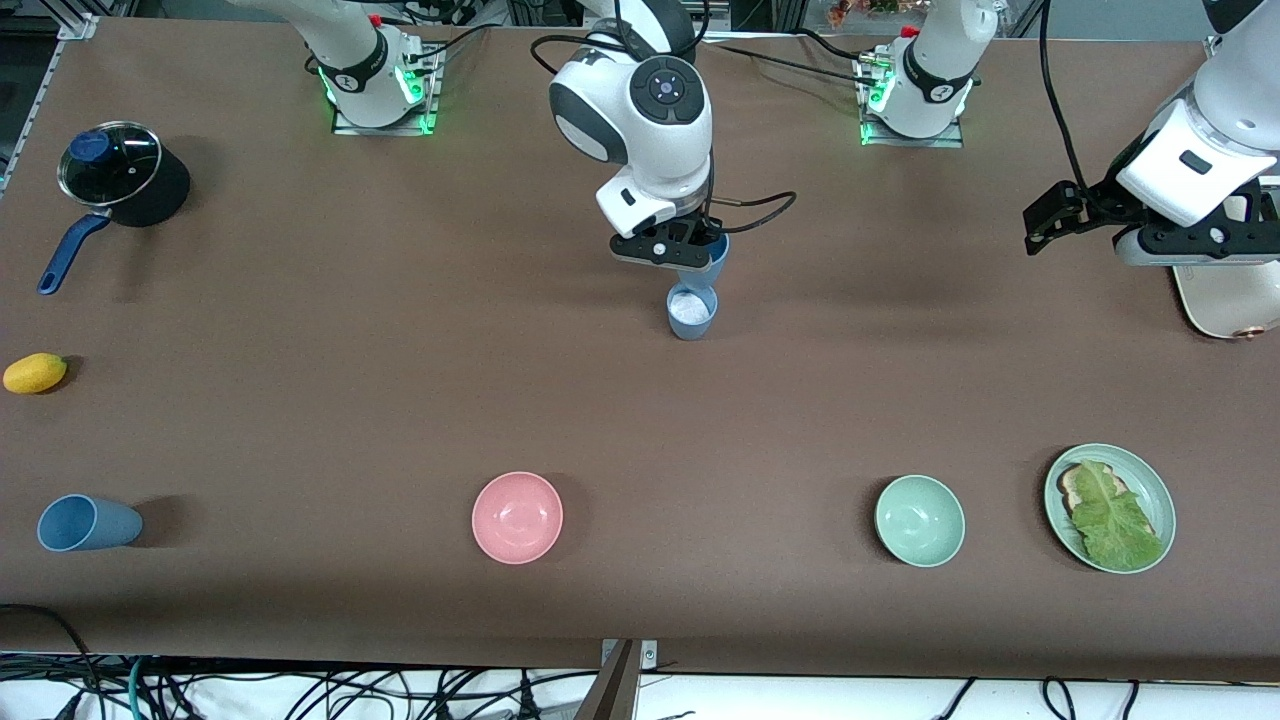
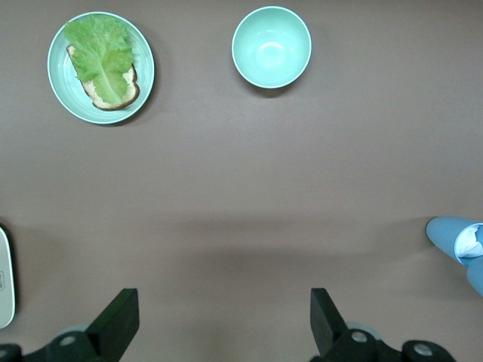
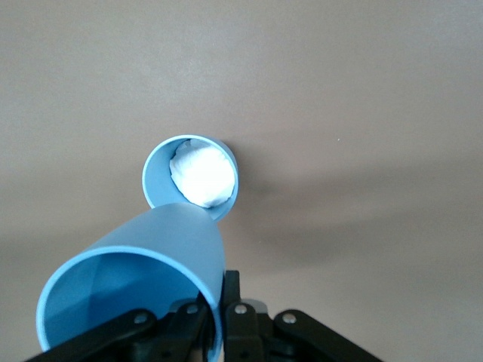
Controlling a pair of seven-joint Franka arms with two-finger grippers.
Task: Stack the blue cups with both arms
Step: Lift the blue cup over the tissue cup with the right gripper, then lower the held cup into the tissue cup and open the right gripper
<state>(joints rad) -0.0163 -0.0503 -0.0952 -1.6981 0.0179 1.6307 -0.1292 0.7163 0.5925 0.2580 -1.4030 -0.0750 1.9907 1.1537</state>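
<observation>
My right gripper [image 1: 700, 262] is shut on the rim of a blue cup [image 1: 712, 262] and holds it tilted just over a second blue cup [image 1: 691, 312], which stands upright mid-table with a white patch inside. In the right wrist view the held cup [image 3: 143, 286] fills the foreground, pinched by my right gripper [image 3: 219, 298], with the standing cup [image 3: 192, 177] right under its base. A third blue cup [image 1: 85, 523] stands upright at the right arm's end, near the front camera. My left gripper [image 1: 1050, 215] is open and empty, hovering at the left arm's end; it also shows in the left wrist view [image 2: 223, 324].
A dark pot with a blue handle [image 1: 125, 175] and a yellow lemon [image 1: 35, 373] sit at the right arm's end. A pink bowl [image 1: 517, 517], a green bowl [image 1: 920, 520] and a green plate [image 1: 1160, 480] with toast and lettuce line the near edge. A white appliance [image 1: 1225, 300] sits under the left arm.
</observation>
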